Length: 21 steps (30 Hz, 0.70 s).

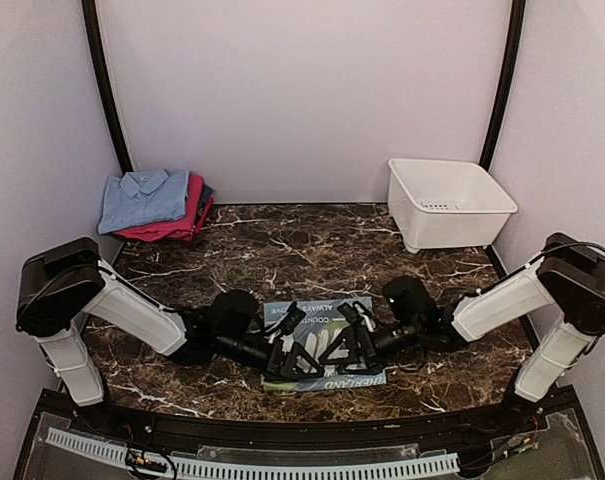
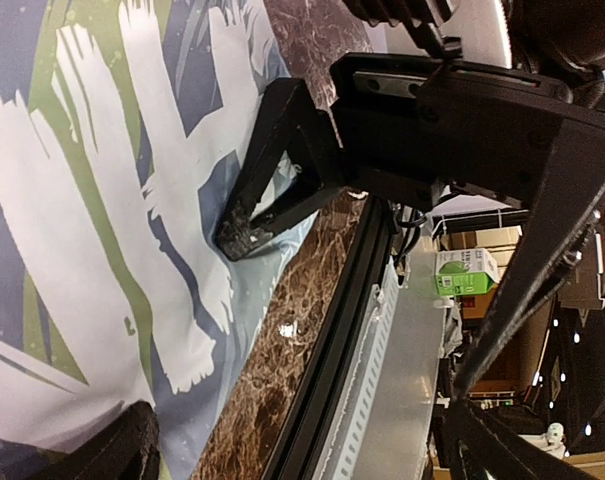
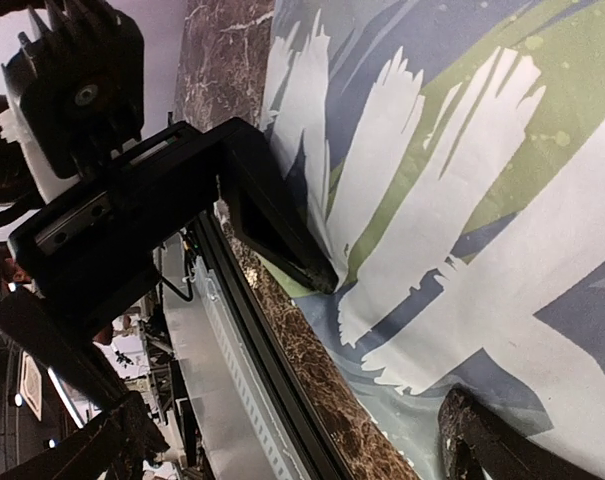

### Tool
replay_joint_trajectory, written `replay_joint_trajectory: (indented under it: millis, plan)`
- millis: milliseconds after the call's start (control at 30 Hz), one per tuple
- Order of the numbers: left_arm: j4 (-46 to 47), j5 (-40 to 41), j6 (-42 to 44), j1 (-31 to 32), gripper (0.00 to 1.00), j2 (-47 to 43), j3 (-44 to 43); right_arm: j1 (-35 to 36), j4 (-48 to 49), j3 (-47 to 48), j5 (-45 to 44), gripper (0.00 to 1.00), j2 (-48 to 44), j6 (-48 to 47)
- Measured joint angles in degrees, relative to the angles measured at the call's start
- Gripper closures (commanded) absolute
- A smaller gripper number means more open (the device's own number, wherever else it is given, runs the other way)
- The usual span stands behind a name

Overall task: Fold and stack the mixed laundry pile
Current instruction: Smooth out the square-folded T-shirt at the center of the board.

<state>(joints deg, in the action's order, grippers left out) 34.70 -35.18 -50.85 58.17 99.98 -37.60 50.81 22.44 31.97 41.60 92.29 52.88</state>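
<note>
The left gripper [image 1: 298, 347] and right gripper [image 1: 344, 342] sit side by side at the lower centre of the overhead view, tips facing each other. Both have their jaws spread wide and hold nothing. Each wrist view shows one fingertip [image 2: 238, 238] down at the near edge of the printed tee [image 1: 327, 308], apparently touching the cloth where it meets the marble table [image 1: 282, 250]; I cannot tell whether it presses. The tee lies flat beneath both grippers as a pale blue rectangle with white and green print facing up. Well apart, in the upper left of the frame, a stack is already built: the blue collared shirt [image 1: 142, 197] on top of a magenta-pink piece [image 1: 189, 217], with a dark piece [image 1: 207, 193] showing behind. The white tub [image 1: 452, 215] stands at the upper right. The tee looks already folded, the last garment left to stack. The next move probably calls for both grippers to move back over the tee together, still open, towards its far edge, so the cloth stays flat.
</note>
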Motion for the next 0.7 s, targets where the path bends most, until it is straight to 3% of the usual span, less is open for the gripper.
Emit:
replay_joint_trajectory:
  millis: [167,300,500,700]
  plan:
    - [15.23,-1.95,-3.43,-1.49,0.01,2.91,5.84,-1.31,13.92,-4.74,3.17,0.03,3.5,2.14]
    - [20.33,-2.05,-4.59,-2.16,0.01,2.43,9.4,-1.97,17.7,-7.17,3.3,0.02,2.8,3.04]
    - [9.77,-1.11,-2.03,-5.07,0.01,-4.17,9.05,-6.75,2.34,-5.68,1.57,0.01,-7.61,-1.01]
    - [-4.07,-0.24,2.69,-8.5,0.01,-6.45,-2.64,-12.57,-6.84,4.55,1.51,0.01,-9.49,-6.99]
